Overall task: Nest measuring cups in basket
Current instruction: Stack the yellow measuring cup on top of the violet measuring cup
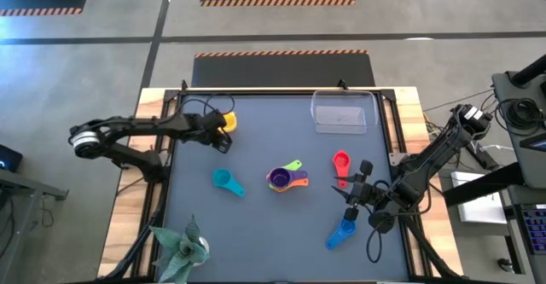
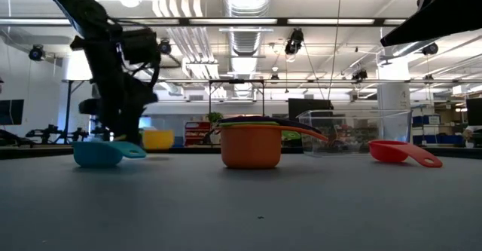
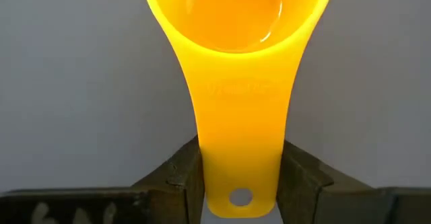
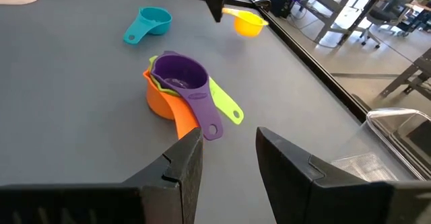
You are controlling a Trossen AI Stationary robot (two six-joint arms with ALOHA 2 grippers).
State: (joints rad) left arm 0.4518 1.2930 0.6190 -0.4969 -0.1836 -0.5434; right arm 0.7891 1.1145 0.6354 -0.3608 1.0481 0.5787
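Observation:
My left gripper point(image 3: 241, 183) is shut on the yellow measuring cup point(image 1: 228, 121) near the table's far left. The teal cup point(image 1: 226, 180) lies alone on the mat. The purple cup point(image 4: 180, 72) sits nested in the green one, which sits in the orange cup point(image 2: 251, 144), mid-table. The red cup point(image 1: 341, 162) and the blue cup point(image 1: 341, 231) lie towards the right. The clear basket point(image 1: 317, 118) stands at the far edge. My right gripper point(image 1: 351, 190) hangs open between the red and blue cups and touches nothing. My left gripper pinches the yellow cup's flat handle point(image 3: 241, 150) between its two fingers point(image 3: 176, 180), near the free end with the hanging hole. The fingers lie along the handle, with the bowl ahead of them. Whether the bowl rests on the mat I cannot tell.
A potted plant point(image 1: 179, 248) stands at the near left corner. Wooden table edges and black rails frame the grey mat point(image 1: 256, 233). Bare mat lies in front of the basket and along the near edge.

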